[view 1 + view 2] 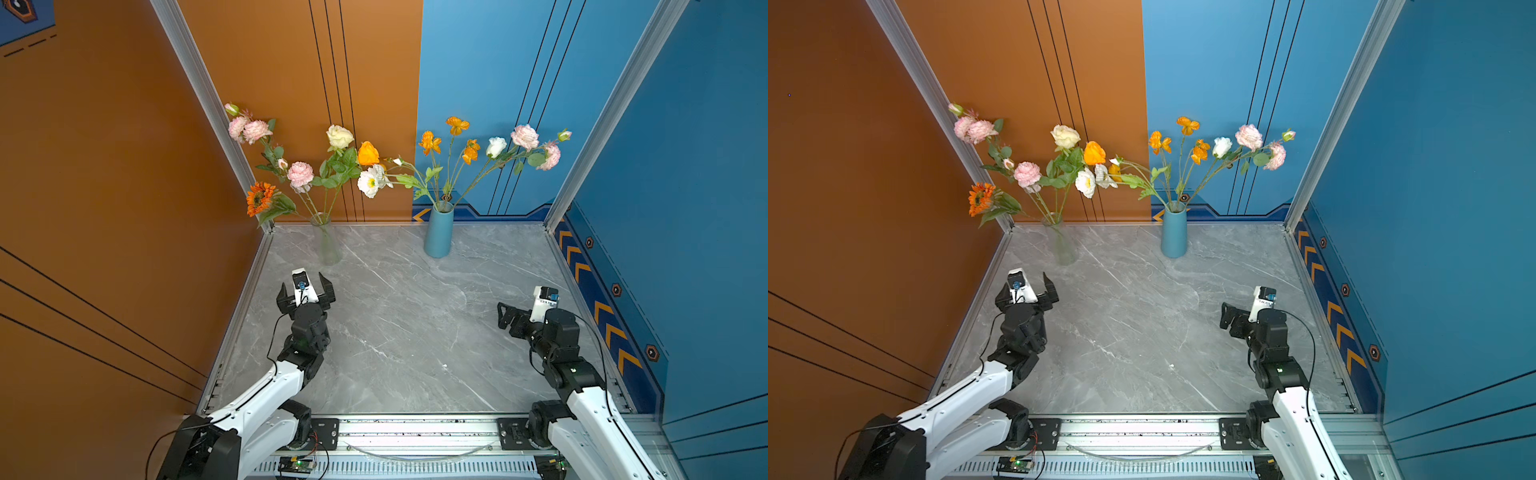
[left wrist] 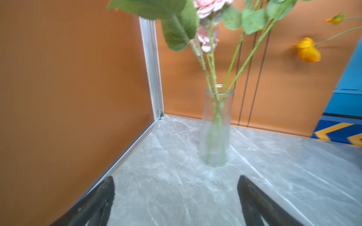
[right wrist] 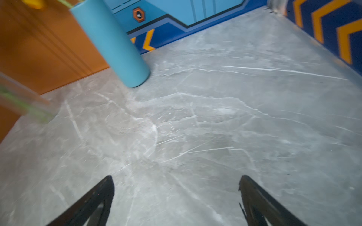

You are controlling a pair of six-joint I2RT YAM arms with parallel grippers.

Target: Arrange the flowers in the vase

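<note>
All the flowers stand in two vases at the back of the grey marble table. A clear glass vase (image 1: 327,245) (image 1: 1064,245) (image 2: 215,127) holds pink blooms (image 1: 300,173), a cream rose (image 1: 340,136) and an orange daisy-like head (image 1: 259,198). A blue vase (image 1: 438,232) (image 1: 1174,232) (image 3: 113,43) holds orange blooms (image 1: 430,142), a white one and pink ones (image 1: 524,136). My left gripper (image 1: 304,286) (image 1: 1025,289) (image 2: 176,179) is open and empty, a little in front of the glass vase. My right gripper (image 1: 503,316) (image 1: 1225,316) (image 3: 176,177) is open and empty at the right, turned on its side.
An orange wall (image 1: 124,187) closes the left side and a blue wall (image 1: 685,187) the right. Aluminium posts (image 1: 216,112) rise at the back corners. A metal rail (image 1: 415,432) with both arm bases runs along the front edge. The marble table (image 1: 415,324) lies between the arms.
</note>
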